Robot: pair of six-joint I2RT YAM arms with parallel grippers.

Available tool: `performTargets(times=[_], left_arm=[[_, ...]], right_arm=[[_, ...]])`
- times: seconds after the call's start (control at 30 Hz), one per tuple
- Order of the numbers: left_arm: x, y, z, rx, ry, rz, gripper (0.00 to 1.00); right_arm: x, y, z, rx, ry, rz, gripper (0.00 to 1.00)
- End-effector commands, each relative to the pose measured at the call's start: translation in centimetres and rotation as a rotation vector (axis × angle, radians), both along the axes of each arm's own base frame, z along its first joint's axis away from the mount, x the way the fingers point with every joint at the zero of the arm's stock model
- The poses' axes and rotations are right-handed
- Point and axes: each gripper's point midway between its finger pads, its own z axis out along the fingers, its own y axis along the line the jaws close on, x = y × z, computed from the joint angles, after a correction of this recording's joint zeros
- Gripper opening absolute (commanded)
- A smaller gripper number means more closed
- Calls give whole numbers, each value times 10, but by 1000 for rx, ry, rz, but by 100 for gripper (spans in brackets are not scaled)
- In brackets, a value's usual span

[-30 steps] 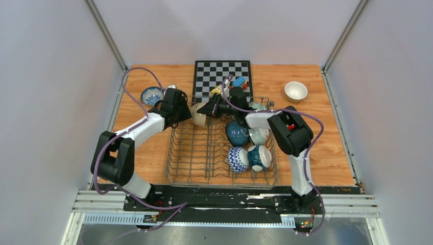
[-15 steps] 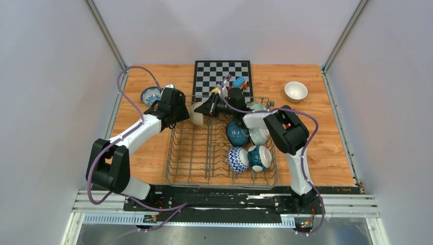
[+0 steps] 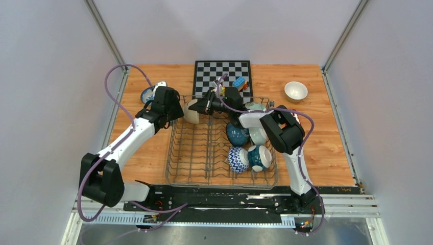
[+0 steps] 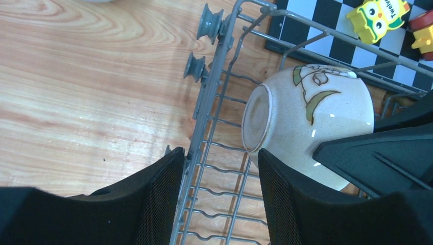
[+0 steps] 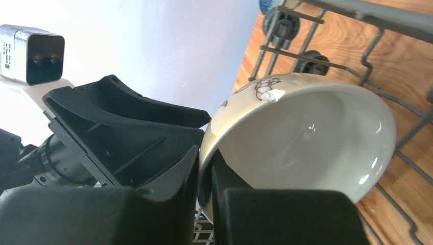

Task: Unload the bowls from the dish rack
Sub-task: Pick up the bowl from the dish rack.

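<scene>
The grey wire dish rack (image 3: 194, 153) stands mid-table. My right gripper (image 3: 203, 104) is shut on the rim of a cream bowl with a leaf pattern (image 3: 191, 112) and holds it tilted on its side over the rack's far left corner. In the right wrist view the gripper (image 5: 207, 176) pinches the bowl's wall (image 5: 306, 138). My left gripper (image 3: 172, 111) is open; in its wrist view (image 4: 219, 158) the rack's left rim (image 4: 204, 107) runs between the jaws, and the cream bowl (image 4: 306, 127) lies just beyond the right finger. Several bowls remain in the rack: dark teal (image 3: 236, 133), pale mint (image 3: 259, 136), blue-and-white (image 3: 237, 159), teal (image 3: 259, 157).
A cream bowl (image 3: 295, 90) sits on the table at the far right. A blue-and-white bowl (image 3: 147, 94) sits far left, partly behind my left arm. The chessboard (image 3: 219, 74) with toy blocks (image 3: 238, 81) lies just beyond the rack.
My right gripper has carried the cream bowl left and a little farther away, toward the rack's far left corner. My left gripper has drawn back left, staying open.
</scene>
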Motion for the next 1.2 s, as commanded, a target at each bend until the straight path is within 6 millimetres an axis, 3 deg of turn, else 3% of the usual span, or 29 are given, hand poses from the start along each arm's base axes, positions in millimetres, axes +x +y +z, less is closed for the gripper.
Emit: performTargets(times=[0.0,0.23,0.57,0.7,1.0,1.17], left_arm=[[-5,14,17,28,-31,43,59],[-15,21,41,14,-60,80,60],[-29,22,99,-63,-172,88,66],[-41,36,112,-35,-189,132,73],[-67,36,130,-114,-258,120,97],[-76,37,125,-134,-230,141,100]], right_arm=[[-13,15,44,112,-109,60,0],[-23,20,55,124,-125,85,0],[-39,21,66,79,-166,121,0],[-51,10,64,-9,-204,129,0],[-86,-36,74,-227,-344,123,0],[-117,-70,93,-363,-499,129,0]])
